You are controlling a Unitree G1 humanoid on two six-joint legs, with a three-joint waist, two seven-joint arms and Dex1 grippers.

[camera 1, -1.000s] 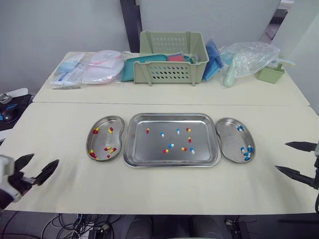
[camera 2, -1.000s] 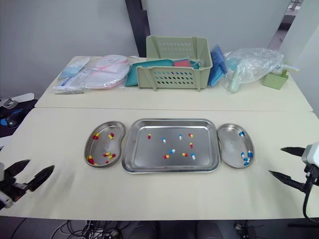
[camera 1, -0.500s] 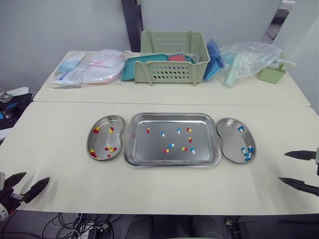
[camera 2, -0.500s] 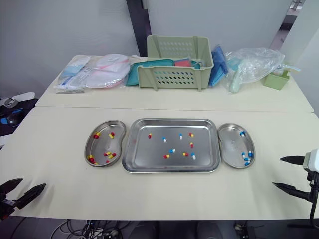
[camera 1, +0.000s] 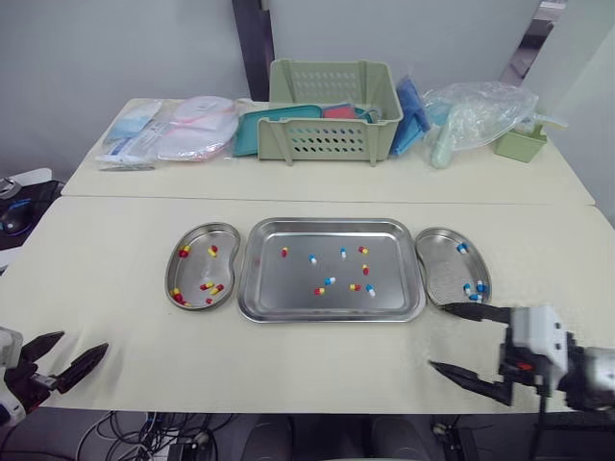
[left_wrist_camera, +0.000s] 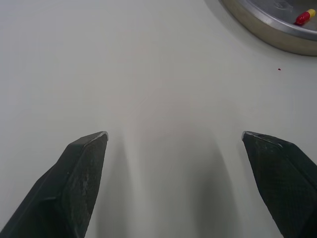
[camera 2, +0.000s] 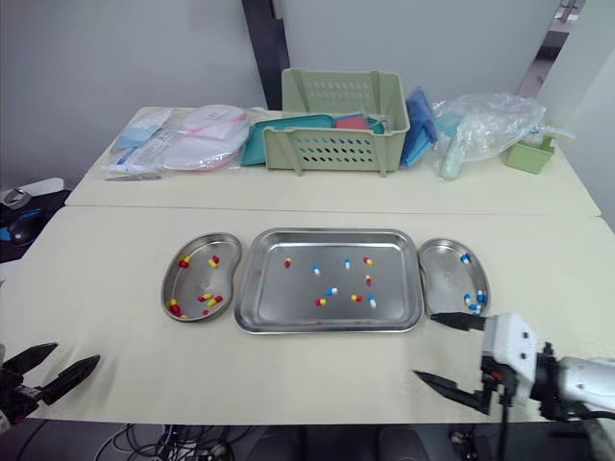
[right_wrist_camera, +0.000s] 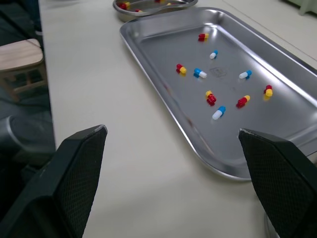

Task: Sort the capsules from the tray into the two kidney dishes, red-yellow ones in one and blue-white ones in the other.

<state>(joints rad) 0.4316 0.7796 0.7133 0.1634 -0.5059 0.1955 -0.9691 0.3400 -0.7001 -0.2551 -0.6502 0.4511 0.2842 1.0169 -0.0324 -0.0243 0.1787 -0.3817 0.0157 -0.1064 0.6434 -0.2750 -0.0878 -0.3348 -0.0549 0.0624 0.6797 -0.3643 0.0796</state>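
Now that my right fingers [camera 1: 476,311], spread wide, have swung in from the surface's [camera 1: 115,240] right edge toward the tray's [camera 1: 332,318] near corner, its unsorted capsules [camera 1: 330,280] lie within reach, while my left fingers [camera 1: 85,356] hover spread, well apart.

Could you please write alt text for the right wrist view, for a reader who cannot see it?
The open right gripper hangs over a cream table, its two black fingers wide apart, facing a steel tray that holds nine loose capsules, five red-yellow and four blue-white. Beyond the tray is the edge of a kidney dish with red-yellow capsules.
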